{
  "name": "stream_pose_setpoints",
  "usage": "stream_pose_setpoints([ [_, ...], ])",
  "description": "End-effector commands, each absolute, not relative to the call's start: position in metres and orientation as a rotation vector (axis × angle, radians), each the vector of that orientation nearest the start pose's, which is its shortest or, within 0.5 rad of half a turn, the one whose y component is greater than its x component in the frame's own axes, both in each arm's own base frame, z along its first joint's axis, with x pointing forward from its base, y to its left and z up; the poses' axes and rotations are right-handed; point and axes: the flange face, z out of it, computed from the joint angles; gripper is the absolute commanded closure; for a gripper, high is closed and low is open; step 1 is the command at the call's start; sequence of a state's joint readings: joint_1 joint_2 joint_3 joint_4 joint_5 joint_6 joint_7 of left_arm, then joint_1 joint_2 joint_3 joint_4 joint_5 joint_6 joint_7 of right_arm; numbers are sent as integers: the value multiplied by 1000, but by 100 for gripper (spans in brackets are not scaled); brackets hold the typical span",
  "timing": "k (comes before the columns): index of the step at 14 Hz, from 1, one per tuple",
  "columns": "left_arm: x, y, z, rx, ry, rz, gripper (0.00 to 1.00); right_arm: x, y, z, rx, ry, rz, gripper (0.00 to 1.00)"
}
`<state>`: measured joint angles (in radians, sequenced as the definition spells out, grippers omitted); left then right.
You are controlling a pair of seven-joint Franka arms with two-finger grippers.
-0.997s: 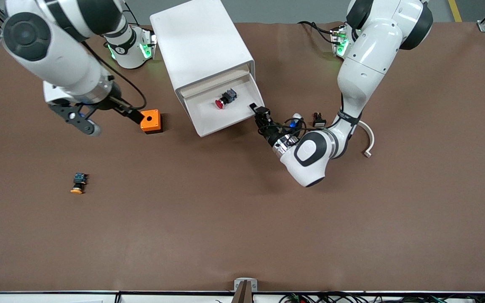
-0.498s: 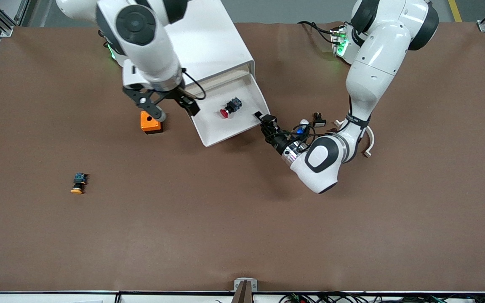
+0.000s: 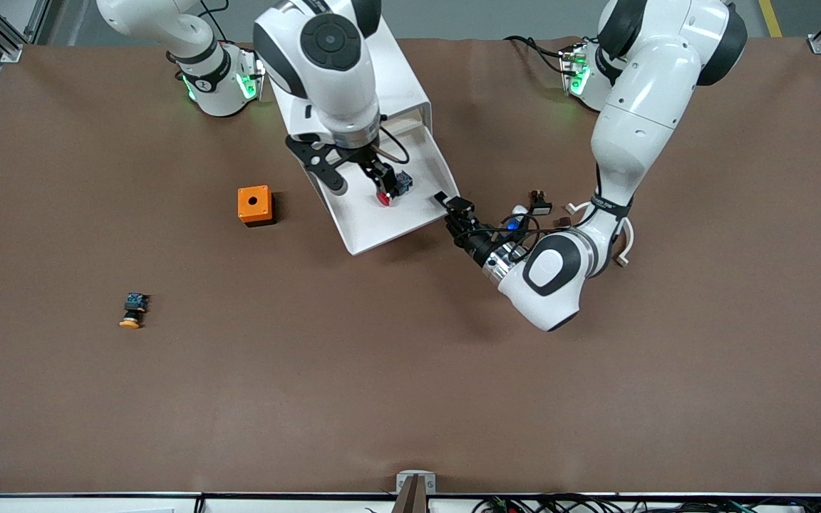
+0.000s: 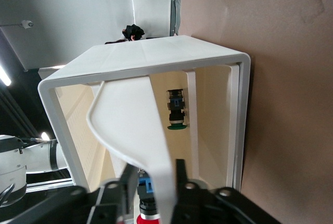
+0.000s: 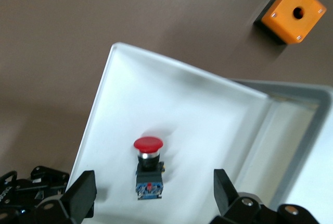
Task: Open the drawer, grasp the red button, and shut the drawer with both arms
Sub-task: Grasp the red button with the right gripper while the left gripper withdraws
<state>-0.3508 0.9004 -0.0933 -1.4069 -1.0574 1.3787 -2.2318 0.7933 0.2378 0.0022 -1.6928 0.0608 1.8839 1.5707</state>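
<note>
The white cabinet (image 3: 405,87) stands toward the robots' bases, and its uppermost drawer (image 3: 375,222) is pulled out. In it lies the button (image 3: 392,190), red cap and black-and-blue body, on its side. My right gripper (image 3: 362,187) is coming down high over the drawer, open. In the right wrist view its fingers (image 5: 82,195) stand wide on either side of the button (image 5: 148,168). My left gripper (image 3: 452,204) is at the drawer's front corner. In the left wrist view it (image 4: 153,176) is open, straddling the drawer's front wall (image 4: 130,114) with a gap showing.
An orange box with a hole (image 3: 254,205) sits beside the drawer toward the right arm's end. An orange-capped button (image 3: 132,311) lies nearer the camera. Small parts (image 3: 540,206) and a white curved piece (image 3: 625,239) lie by the left arm. A green-capped button (image 4: 176,112) sits inside the cabinet.
My right arm swung from the orange box to over the drawer, open above the button. My left gripper drew the drawer a little farther out and has loosened on its front wall.
</note>
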Motion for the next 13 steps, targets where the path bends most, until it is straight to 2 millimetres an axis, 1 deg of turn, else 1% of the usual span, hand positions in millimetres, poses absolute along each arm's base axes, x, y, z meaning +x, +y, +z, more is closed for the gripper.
stream_pose_setpoints([
  [1,560,-364,199,-1027,-1843,1666,0,423,458,437,-2883,1231,97,0],
  [2,562,-364,201,-1052,-1842,1677,0,420,461,428,-2881,1220,92,0],
  [4,573,-357,209,-1146,-1848,1725,0,416,470,412,-2891,1207,95,0],
  [6,589,-349,224,-1304,-1854,1776,0,412,478,398,-2906,1189,98,0],
  [7,597,-341,229,-1382,-1865,1790,0,412,481,390,-2915,1191,103,0],
  [10,622,-324,250,-1722,-1844,1821,0,410,491,374,-2906,1206,98,0],
  [12,622,-321,260,-1961,-1754,1779,0,407,498,362,-2914,1205,100,0],
  [13,622,-320,269,-2085,-1699,1745,0,408,500,358,-2918,1207,102,0],
])
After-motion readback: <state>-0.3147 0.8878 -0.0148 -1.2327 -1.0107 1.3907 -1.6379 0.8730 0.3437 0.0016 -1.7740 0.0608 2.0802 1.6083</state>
